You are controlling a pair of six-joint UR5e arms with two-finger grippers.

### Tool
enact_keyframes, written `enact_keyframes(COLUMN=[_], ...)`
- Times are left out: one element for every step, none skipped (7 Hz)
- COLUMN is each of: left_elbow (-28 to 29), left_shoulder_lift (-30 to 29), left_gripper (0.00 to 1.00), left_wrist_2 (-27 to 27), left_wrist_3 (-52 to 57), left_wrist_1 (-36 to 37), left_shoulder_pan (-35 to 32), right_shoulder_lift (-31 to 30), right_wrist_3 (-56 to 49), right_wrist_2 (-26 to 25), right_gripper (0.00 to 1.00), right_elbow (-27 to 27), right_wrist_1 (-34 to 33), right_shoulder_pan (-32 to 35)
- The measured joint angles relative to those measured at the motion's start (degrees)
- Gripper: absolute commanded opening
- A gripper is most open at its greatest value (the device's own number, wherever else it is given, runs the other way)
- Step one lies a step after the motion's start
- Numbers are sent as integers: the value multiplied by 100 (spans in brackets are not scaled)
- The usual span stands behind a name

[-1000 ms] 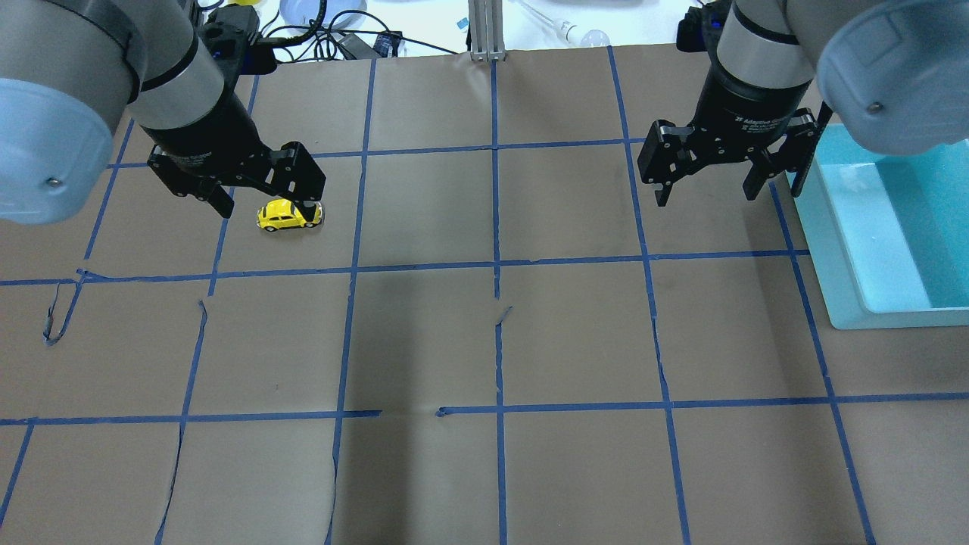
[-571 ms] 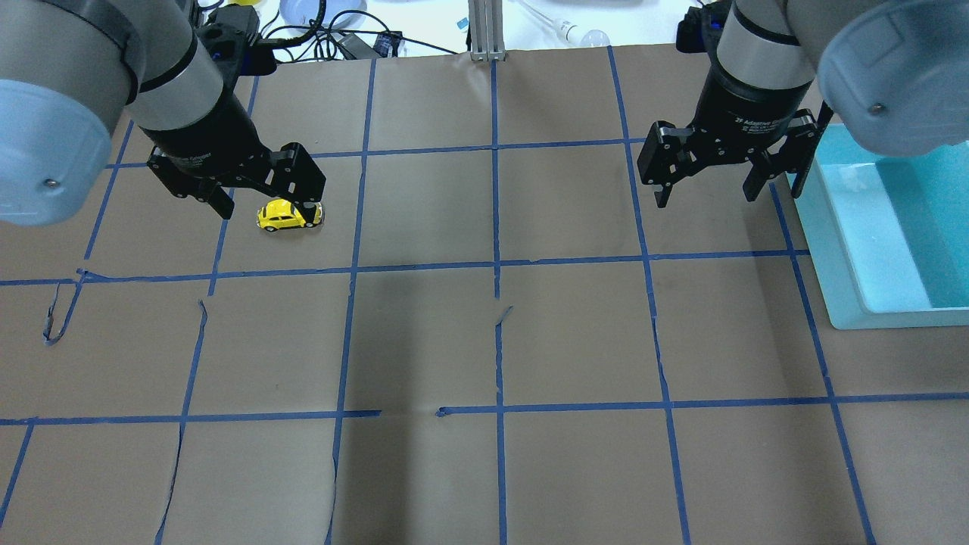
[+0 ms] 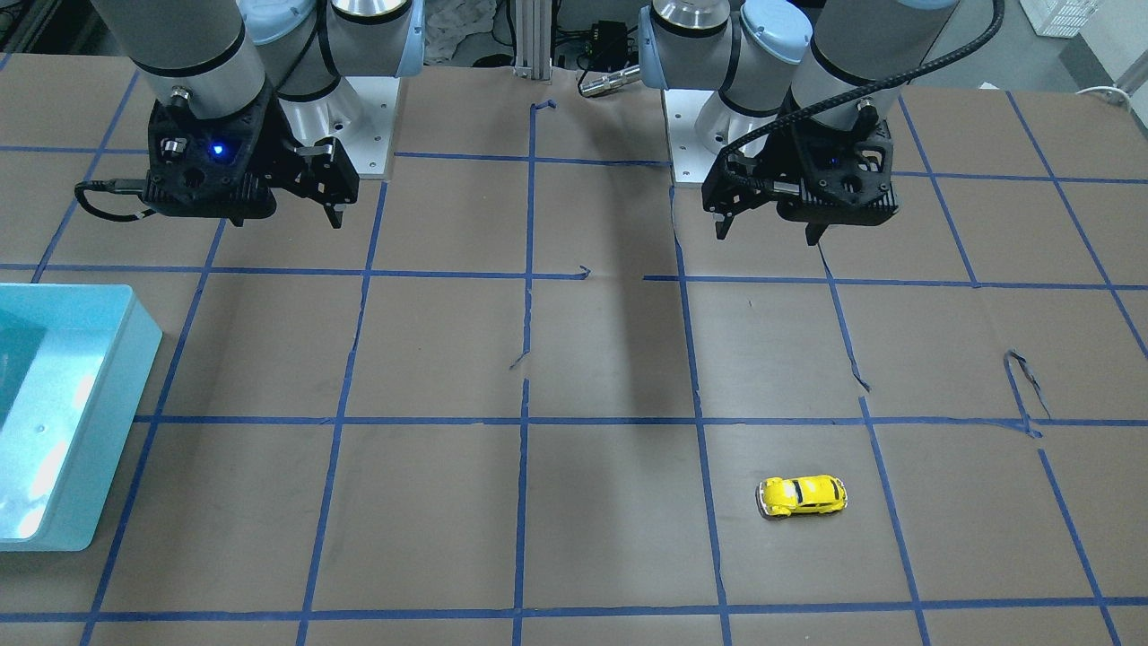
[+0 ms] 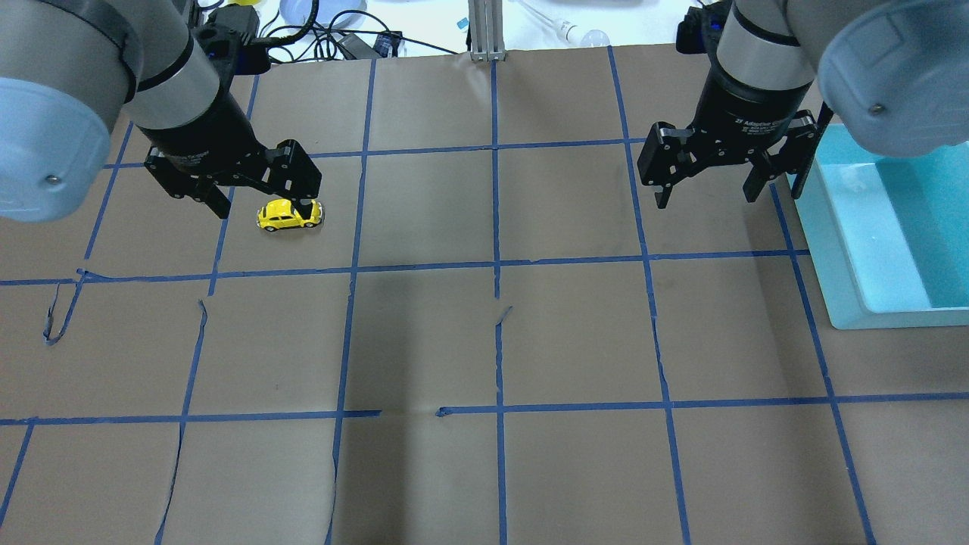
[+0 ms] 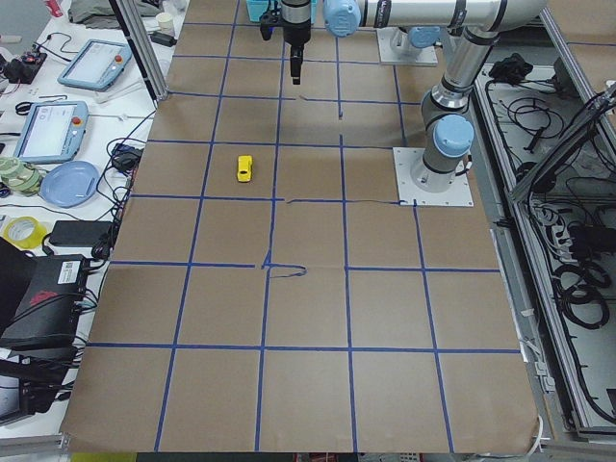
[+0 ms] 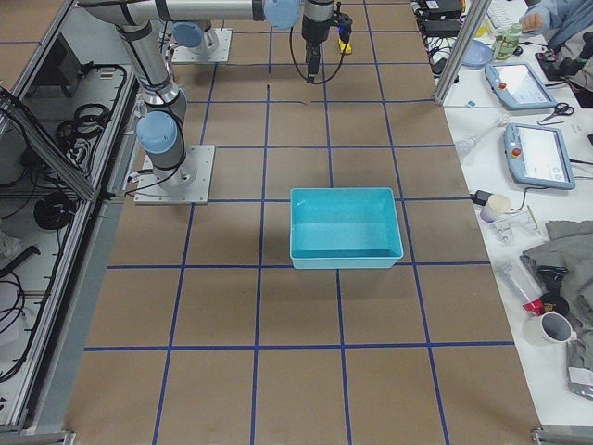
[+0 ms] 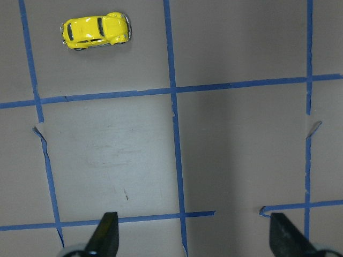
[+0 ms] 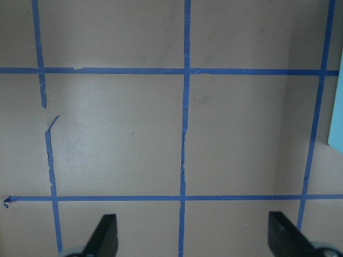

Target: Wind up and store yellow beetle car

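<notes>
The yellow beetle car stands on its wheels on the brown paper, alone in a taped square. My left gripper hangs open well above the table, nearer the robot's base than the car. Its wrist view shows the car at the top left, far ahead of the spread fingertips, with nothing between them. My right gripper is also open and empty, raised over bare paper beside the teal bin. Only taped paper lies under its fingers.
The teal bin sits on the paper on the robot's right and looks empty. Blue tape lines cross the paper, torn and lifted in places. Cables and desk clutter lie beyond the far edge.
My left gripper has drifted slightly left and up in the overhead view, still open. The car and the right arm have not moved.
</notes>
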Motion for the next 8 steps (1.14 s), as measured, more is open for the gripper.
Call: enact_keyframes(left_elbow=[3,-31,-35,-31,-54,-87,-110,-120], left_shoulder_lift=[-56,-164,-282,-375,-441,-535,-694,-881], left_gripper=[100,100,100,100,100,100,100,100], left_wrist_2=[-23,-14,-4,-4,14,16,-2,-16], left_wrist_3=[-309,-1079,-2045,-2995,-3766,-4555,-5411,-5991], left_wrist_1=[170,383,519,667,815,925,1048,1238], left_shoulder_pan=[13,60,170,315,425,541,717,856], right_shoulder_lift=[3,7,8,12,15,15,13,11], right_wrist_3=[0,3,5,5,6,6,6,4], right_wrist_2=[2,4,1,-9,-17,-16,-12,-12], right_gripper=[100,100,100,100,100,100,100,100], right_elbow=[-1,0,2,2,3,1,0,0], right_wrist_1=[2,3,7,12,16,23,27,29], right_shoulder_pan=[0,1,-3,-12,-14,-12,-4,3])
